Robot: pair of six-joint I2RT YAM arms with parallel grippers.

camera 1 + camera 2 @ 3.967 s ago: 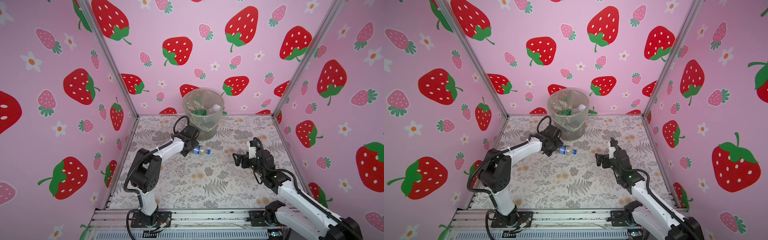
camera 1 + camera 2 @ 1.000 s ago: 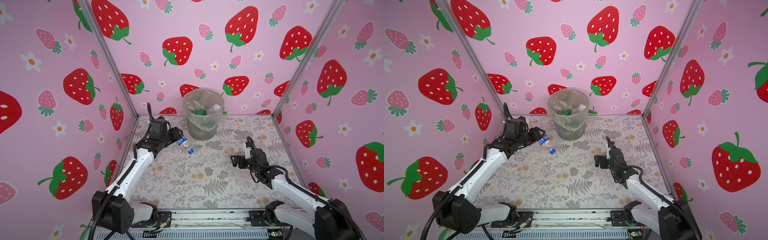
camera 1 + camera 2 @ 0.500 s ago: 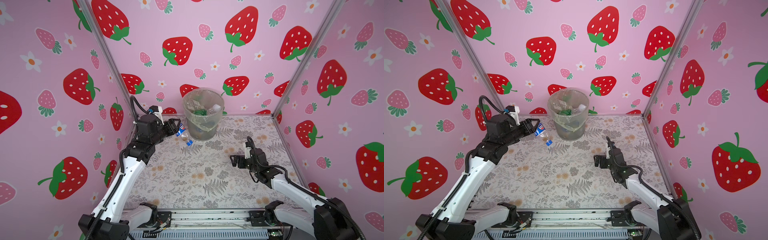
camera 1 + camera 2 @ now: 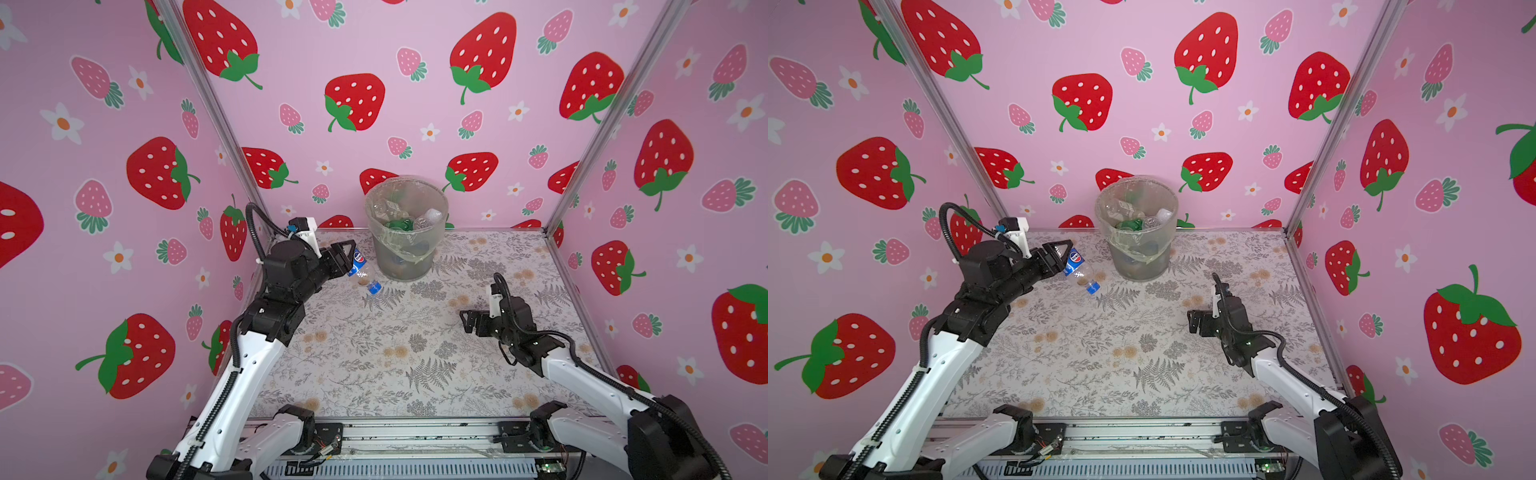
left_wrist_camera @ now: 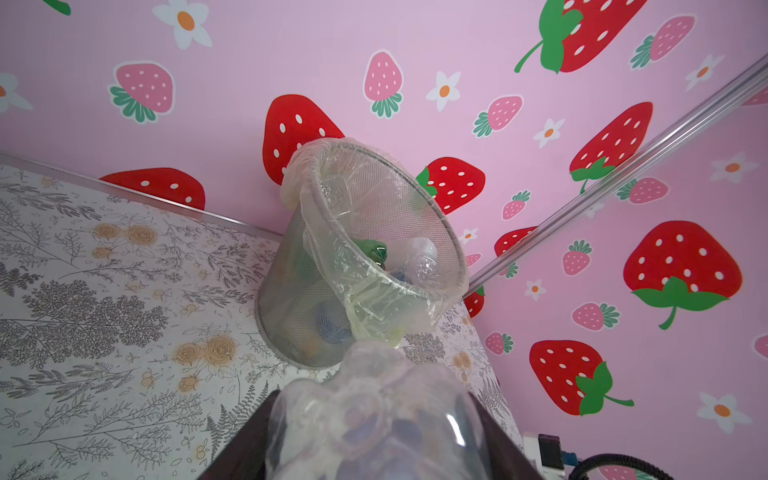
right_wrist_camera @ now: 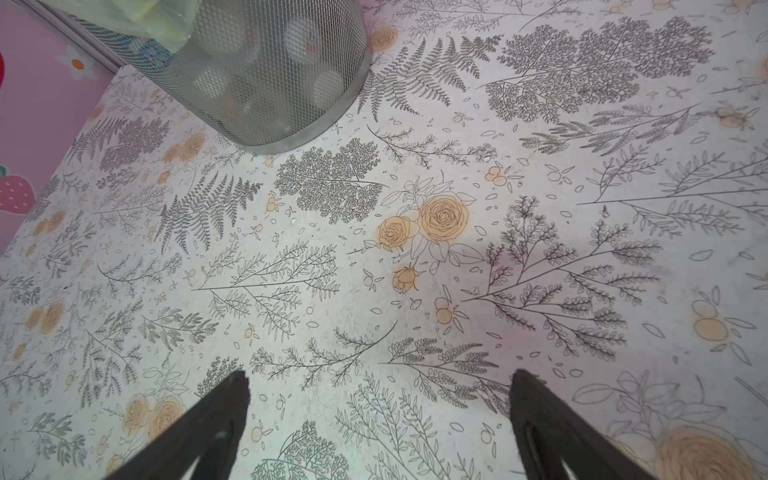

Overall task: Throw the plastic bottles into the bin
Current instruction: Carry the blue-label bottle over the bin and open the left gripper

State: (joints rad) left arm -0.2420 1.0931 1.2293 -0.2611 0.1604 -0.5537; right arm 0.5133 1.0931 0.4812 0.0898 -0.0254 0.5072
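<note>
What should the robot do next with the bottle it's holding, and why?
Probably carry the left end effector over the bin's opening. It grips the Pepsi bottle beside the bin, not above it, so letting go now would likely miss.

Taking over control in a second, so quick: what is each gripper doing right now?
Left gripper: shut on a blue-labelled plastic bottle, held in the air beside the bin.
Right gripper: open, holding nothing.
</note>
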